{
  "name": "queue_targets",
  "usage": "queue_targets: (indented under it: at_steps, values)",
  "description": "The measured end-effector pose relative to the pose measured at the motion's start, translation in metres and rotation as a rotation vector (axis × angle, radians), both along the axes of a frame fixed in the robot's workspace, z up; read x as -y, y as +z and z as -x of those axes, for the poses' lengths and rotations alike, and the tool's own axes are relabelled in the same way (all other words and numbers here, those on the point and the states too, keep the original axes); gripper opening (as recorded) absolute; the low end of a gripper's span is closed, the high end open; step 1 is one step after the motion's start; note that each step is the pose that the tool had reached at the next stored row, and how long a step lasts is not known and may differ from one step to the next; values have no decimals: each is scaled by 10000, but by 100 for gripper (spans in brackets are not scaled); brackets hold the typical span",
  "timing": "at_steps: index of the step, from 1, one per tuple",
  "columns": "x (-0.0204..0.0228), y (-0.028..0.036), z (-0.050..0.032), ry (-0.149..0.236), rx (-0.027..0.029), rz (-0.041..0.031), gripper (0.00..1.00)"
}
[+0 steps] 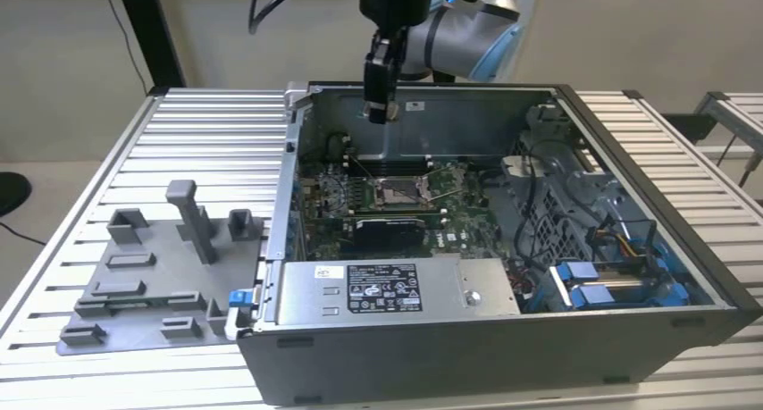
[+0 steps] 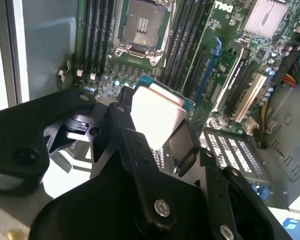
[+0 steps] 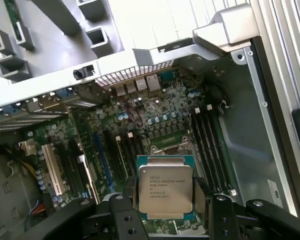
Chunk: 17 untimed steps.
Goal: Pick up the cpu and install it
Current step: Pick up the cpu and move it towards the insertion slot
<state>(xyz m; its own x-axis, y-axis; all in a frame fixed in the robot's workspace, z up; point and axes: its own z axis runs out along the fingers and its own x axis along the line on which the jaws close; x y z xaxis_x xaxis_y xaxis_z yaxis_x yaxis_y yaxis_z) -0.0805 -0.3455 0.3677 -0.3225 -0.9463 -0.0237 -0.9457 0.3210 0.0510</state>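
The cpu (image 3: pixel 165 187), a flat square chip with a pale silver top on a green edge, is held between my gripper's (image 3: pixel 165 201) black fingers (image 3: pixel 124 202); the gripper is shut on it. In the second wrist view the cpu (image 2: pixel 157 112) shows its pale face between the fingers (image 2: pixel 121 117). In the exterior view my gripper (image 1: pixel 379 115) hangs over the back part of the open computer case (image 1: pixel 501 356), well above the motherboard. The open socket (image 1: pixel 399 193) lies below it and a little nearer the case's front. The socket (image 2: pixel 142 25) with its metal frame also shows in the second wrist view.
A silver power supply box with a white label (image 1: pixel 381 289) sits at the case's front. Blue drive bays and cables (image 1: pixel 596 280) fill the exterior view's right side. Memory slots (image 3: pixel 210 145) flank the socket. A grey fixture tray (image 1: pixel 155 285) lies outside on the slatted table (image 1: pixel 179 133).
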Motion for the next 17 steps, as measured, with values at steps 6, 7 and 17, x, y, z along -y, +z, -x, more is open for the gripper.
queue_targets:
  at_steps: [6, 7, 17]
  values:
    - [0, 0, 0, -1256, 0, 0, 0]
    - [0, 0, 0, -1429, 0, 0, 0]
    - [0, 0, 0, -3250, 1, -1, 0]
